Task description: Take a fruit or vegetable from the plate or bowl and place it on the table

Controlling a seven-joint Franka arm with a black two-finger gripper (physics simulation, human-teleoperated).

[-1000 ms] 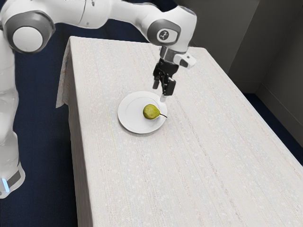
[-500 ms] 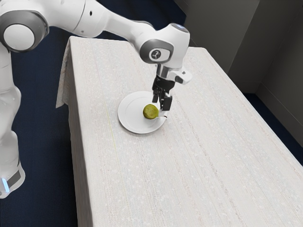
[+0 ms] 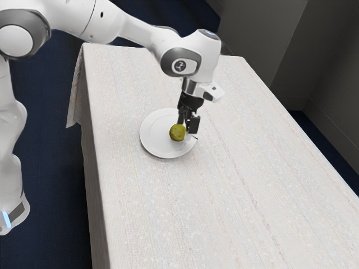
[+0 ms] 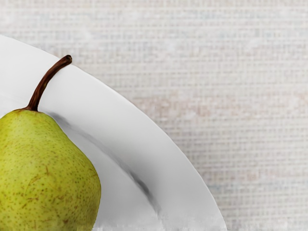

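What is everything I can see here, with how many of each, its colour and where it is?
Pear: one, yellow-green with a brown stem, on the plate
Plate: one, white, on the cloth
Cloth: one, off-white with faint stripes, over the table
Floor: one, dark blue, around the table
Walls: exact count unclear, dark grey, at the exterior view's upper right
Robot arm: one, white with grey parts, reaching in from the exterior view's left
End effector: one, black, at the arm's end by the pear, fingers apart

The green pear (image 4: 45, 173) lies on its side on the plate (image 3: 152, 138).
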